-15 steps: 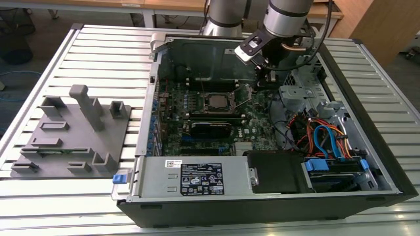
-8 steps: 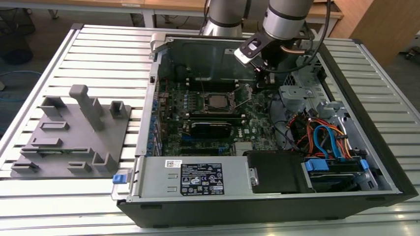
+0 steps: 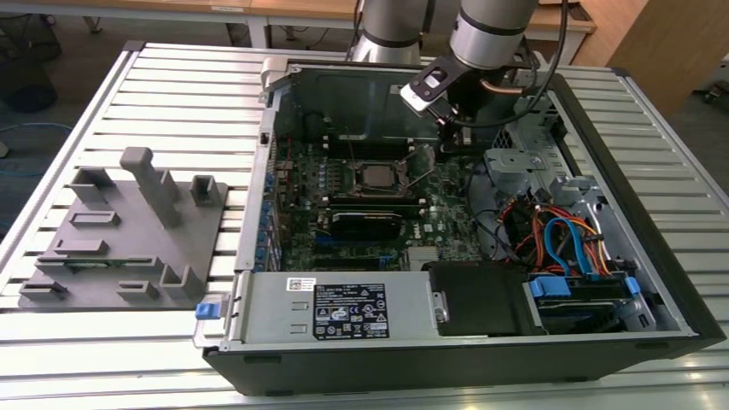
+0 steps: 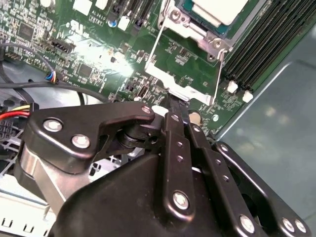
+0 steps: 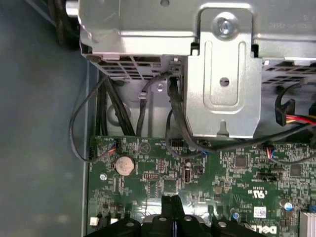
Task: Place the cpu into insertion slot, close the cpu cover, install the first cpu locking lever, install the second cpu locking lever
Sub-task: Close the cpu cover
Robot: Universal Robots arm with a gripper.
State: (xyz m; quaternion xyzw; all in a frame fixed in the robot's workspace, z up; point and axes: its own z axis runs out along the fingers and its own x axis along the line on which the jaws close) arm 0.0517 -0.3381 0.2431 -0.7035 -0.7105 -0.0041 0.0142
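Observation:
The cpu lies flat with its silver top up in the insertion slot on the green board; in the exterior view the cpu sits mid-board inside the open case. The cpu cover, a thin silver frame, is swung open away from the slot, and the green board shows through its window. My gripper is shut, with its black fingertips on the cover's outer edge tab. In the exterior view the gripper hangs just to the right of the slot. Thin wire levers run along the cover's sides.
Dark memory slots run beside the slot. A silver drive cage and black cables stand just to the right of the gripper. Coloured cables and a power supply fill the case's near side. A grey fixture sits on the table.

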